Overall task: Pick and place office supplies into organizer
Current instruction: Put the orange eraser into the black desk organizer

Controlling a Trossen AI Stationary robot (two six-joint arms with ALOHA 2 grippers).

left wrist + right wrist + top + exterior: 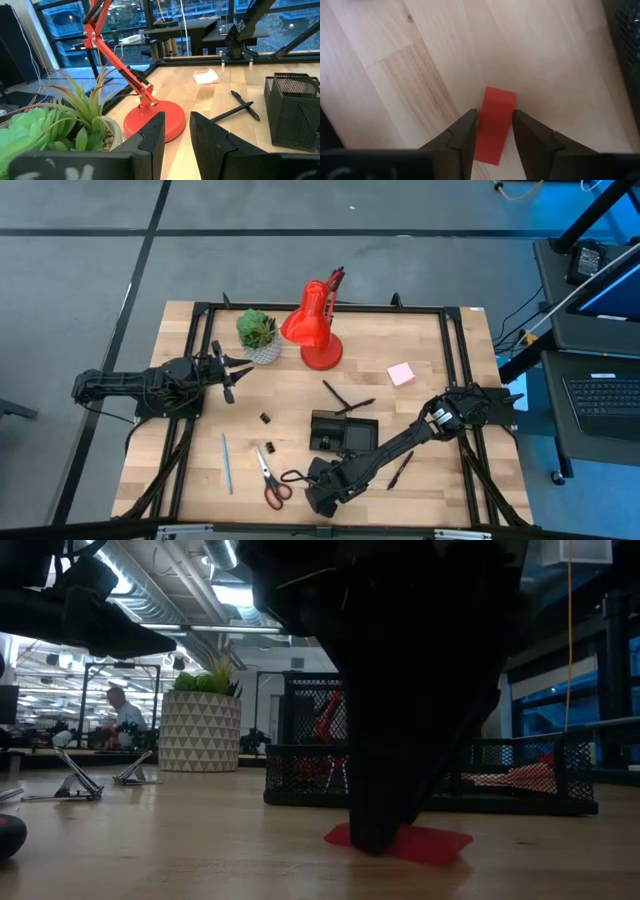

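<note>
A small flat red block (pixel 496 112) lies on the wooden table near its front edge, close in front of the black mesh organizer (pixel 343 432). My right gripper (pixel 495 136) points down over the block, one finger beside each of its sides; in the high view the gripper (pixel 320 498) hides the block. Red-handled scissors (pixel 272 480), a blue pen (pixel 227 463), black pens (pixel 345 395), small black clips (pixel 266 418) and a pink sticky-note pad (pixel 401 374) lie on the table. My left gripper (pixel 175 135) waits at the left, level, open, nothing between its fingers. My right gripper is closing on the red block from its two long sides (pixel 492 131) between its two fingers. The fingers come from above, pointing steeply down, and lie across the block. The block lies flat on the table (pixel 430 842).
A big red desk lamp (pixel 315 330) and a green potted plant (pixel 258 333) stand at the back of the table. A black metal frame (pixel 455 360) runs around the tabletop. Another black pen (pixel 400 470) lies right of my right arm.
</note>
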